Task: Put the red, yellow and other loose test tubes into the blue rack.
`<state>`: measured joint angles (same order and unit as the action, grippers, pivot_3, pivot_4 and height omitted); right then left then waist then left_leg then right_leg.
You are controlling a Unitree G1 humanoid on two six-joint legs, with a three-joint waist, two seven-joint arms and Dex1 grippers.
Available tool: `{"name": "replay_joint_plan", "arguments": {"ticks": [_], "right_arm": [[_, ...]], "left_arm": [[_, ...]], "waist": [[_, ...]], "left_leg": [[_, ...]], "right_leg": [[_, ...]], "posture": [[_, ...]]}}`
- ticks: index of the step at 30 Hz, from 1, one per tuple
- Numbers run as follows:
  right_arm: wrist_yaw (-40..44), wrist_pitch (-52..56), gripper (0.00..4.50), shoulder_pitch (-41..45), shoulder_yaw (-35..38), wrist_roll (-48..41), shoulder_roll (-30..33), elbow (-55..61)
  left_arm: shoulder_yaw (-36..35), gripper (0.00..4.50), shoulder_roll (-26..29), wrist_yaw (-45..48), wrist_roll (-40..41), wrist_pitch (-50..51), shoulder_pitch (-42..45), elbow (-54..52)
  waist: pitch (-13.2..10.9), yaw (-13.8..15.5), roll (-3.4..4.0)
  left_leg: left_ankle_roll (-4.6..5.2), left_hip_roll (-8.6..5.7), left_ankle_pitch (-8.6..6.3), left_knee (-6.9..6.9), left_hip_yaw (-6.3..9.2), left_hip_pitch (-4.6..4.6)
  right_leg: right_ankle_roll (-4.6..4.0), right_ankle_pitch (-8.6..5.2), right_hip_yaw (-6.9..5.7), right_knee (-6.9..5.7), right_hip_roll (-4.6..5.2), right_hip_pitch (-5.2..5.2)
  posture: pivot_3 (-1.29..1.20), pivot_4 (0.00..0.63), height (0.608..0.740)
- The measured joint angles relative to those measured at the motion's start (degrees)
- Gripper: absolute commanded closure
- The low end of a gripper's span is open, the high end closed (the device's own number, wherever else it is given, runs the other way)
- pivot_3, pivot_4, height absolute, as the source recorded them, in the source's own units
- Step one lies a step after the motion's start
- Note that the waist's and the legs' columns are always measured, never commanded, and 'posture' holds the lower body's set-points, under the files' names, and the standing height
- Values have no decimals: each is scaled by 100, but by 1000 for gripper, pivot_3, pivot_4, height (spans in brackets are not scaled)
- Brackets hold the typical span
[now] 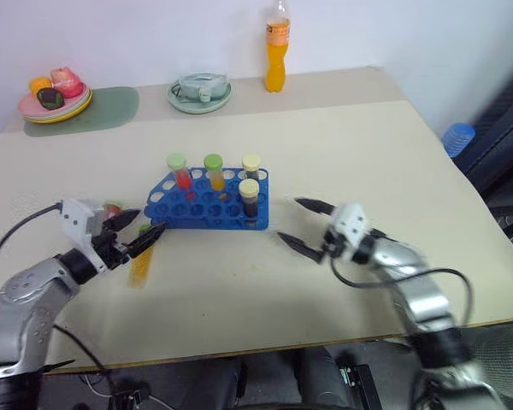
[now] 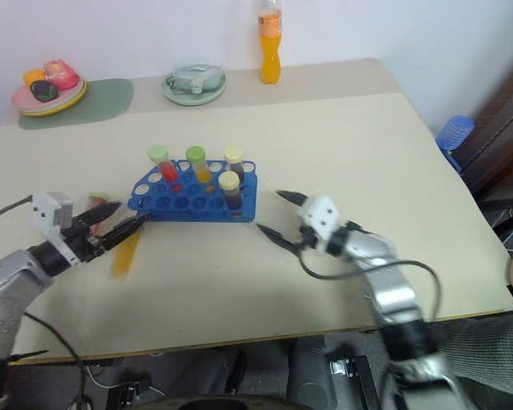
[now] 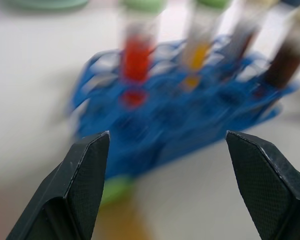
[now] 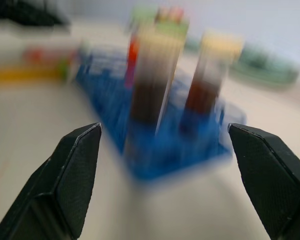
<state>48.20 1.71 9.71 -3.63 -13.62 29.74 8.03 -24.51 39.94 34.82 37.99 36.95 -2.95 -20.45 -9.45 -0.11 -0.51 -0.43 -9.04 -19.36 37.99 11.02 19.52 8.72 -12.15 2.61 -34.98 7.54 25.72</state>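
Head views: the blue rack [image 1: 209, 202] stands mid-counter [image 1: 342, 162] holding four upright tubes. One loose yellow-orange tube [image 1: 141, 260] lies flat on the counter beside the rack's left end, under the left gripper [image 1: 135, 231], jaws wide and empty. The right gripper [image 1: 306, 226] sits right of the rack, jaws wide, empty.

Wrist views: both face the rack between spread fingers.

On the beige worktop [image 2: 342, 145], the bright blue plastic rack [image 2: 192, 198] with rows of round holes holds four upright capped tubes: red liquid [image 2: 163, 164], yellow-orange [image 2: 197, 164] and two dark brown [image 2: 230, 190]. The right end effector [image 2: 275, 213] sits just right of the rack, black fingers spread. The left end effector [image 2: 118, 220] sits by the rack's left end, above a yellow-orange tube [image 2: 125, 254] lying flat.
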Motion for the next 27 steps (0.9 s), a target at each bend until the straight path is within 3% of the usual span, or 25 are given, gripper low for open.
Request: {"name": "replay_joint_plan", "arguments": {"ticks": [4, 10, 19, 27], "right_arm": [[1, 314, 376, -105, 367, -158, 357, 491], [25, 603, 376, -15, 569, -365, 552, 727], [1035, 709, 376, -503, 647, -1041, 1107, 1273], [1246, 700, 376, -492, 712, -1261, 1182, 1430]], "left_arm": [[-368, 729, 557, -963, 615, 1930, 298, -661], [-240, 729, 1004, -2138, 1166, 5195, 1914, -485], [1109, 729, 1581, -3250, 2659, 5508, 2952, 730], [1970, 729, 1492, -4578, 3413, 5508, 3541, 1726]], "waist": [[-4, 22, 3], [-16, 93, -18], [-24, 81, -28], [-25, 98, -31]], "left_leg": [[25, 5, -15, 1, -8, -16], [-2, 4, 0, 4, -2, -12], [-5, 5, -6, 4, -8, -12], [-6, 5, -5, 7, -8, -11]], "right_leg": [[0, 0, 1, -7, -1, -10], [0, 0, -1, -3, -3, -11], [0, 1, 0, 5, -2, -10], [0, 1, 0, 3, -1, -9]], "posture": [[0, 150, 740], [0, 150, 740], [0, 150, 740], [0, 150, 740]]}}
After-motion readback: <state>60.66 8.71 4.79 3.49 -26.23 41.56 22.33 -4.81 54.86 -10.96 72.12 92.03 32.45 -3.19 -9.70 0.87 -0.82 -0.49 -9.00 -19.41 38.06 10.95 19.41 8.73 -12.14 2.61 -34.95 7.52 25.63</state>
